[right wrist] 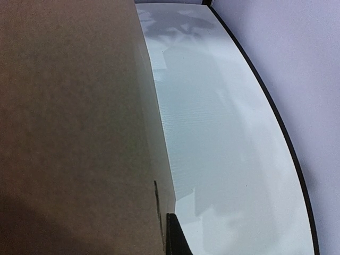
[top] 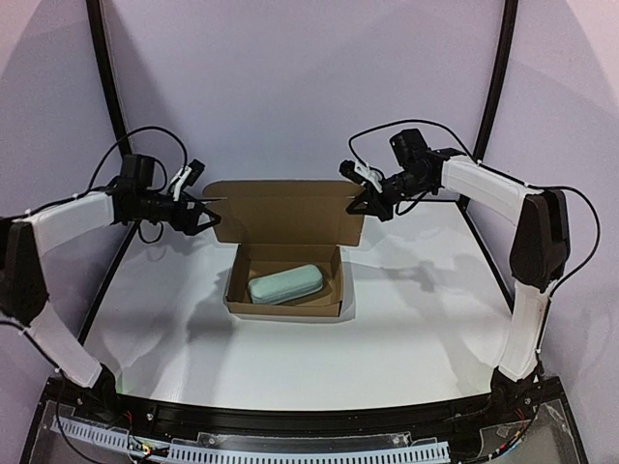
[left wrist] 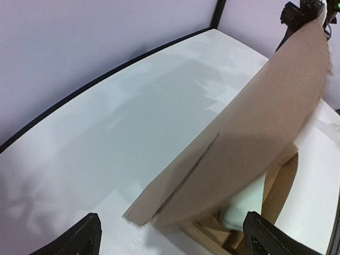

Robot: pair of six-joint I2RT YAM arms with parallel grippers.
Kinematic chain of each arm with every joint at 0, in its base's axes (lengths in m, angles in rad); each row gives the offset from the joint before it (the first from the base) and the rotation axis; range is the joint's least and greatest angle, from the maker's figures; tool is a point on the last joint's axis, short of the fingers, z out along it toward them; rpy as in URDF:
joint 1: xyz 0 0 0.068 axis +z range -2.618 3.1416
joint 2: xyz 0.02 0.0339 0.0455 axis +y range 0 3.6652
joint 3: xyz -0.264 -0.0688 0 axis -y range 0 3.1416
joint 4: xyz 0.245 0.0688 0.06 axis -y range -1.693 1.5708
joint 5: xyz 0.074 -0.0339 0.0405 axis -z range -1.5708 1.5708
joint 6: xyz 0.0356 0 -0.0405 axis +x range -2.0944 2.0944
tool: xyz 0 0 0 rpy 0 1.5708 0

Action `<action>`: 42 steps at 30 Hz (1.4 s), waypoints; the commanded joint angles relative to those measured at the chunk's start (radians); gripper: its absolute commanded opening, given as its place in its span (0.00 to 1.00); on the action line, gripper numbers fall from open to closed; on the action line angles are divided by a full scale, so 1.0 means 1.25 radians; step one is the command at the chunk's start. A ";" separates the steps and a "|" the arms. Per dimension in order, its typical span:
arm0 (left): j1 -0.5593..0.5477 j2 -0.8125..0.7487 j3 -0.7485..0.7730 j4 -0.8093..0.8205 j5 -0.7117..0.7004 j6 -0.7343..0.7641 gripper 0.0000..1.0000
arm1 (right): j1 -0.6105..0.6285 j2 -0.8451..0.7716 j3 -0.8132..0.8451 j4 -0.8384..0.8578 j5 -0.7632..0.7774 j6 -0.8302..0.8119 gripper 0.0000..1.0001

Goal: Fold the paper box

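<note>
One paper box [top: 285, 307] holds one grey-green case [top: 285, 284], its lid [top: 280, 208] upright at the far side. The left claw [top: 205, 217] gapes at the lid's left edge; the right claw [top: 363, 201] pinches its right corner.

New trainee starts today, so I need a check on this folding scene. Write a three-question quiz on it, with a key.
1. True or false: the paper box's lid is folded down shut.
2. What lies inside the box? A) scissors B) a pale green oblong case C) a tape roll
3. Which gripper is pinching the lid's corner?
Key: 1 false, it stands upright. 2 B. 3 the right gripper; the left gripper is open.
</note>
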 commanded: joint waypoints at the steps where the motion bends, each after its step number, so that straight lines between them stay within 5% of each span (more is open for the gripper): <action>1: -0.001 0.089 0.122 -0.111 0.124 0.076 0.89 | -0.004 0.024 0.027 -0.050 -0.002 -0.006 0.00; 10: -0.002 0.163 0.234 -0.205 0.173 0.014 0.30 | -0.003 0.034 0.043 -0.048 0.015 0.022 0.00; 17: -0.006 0.114 0.172 -0.193 0.084 -0.028 0.22 | -0.001 0.030 0.036 -0.006 0.057 0.085 0.00; 22: -0.033 0.119 0.175 -0.146 -0.025 -0.128 0.02 | 0.025 0.020 0.007 0.047 0.092 0.152 0.00; 29: -0.103 0.099 0.109 -0.015 -0.292 -0.388 0.01 | 0.150 -0.025 -0.115 0.240 0.422 0.374 0.00; 35: -0.181 0.066 0.094 -0.023 -0.479 -0.505 0.01 | 0.244 -0.027 -0.092 0.227 0.674 0.614 0.00; 42: -0.246 0.059 0.067 -0.037 -0.597 -0.603 0.01 | 0.330 -0.032 -0.129 0.266 0.793 0.755 0.00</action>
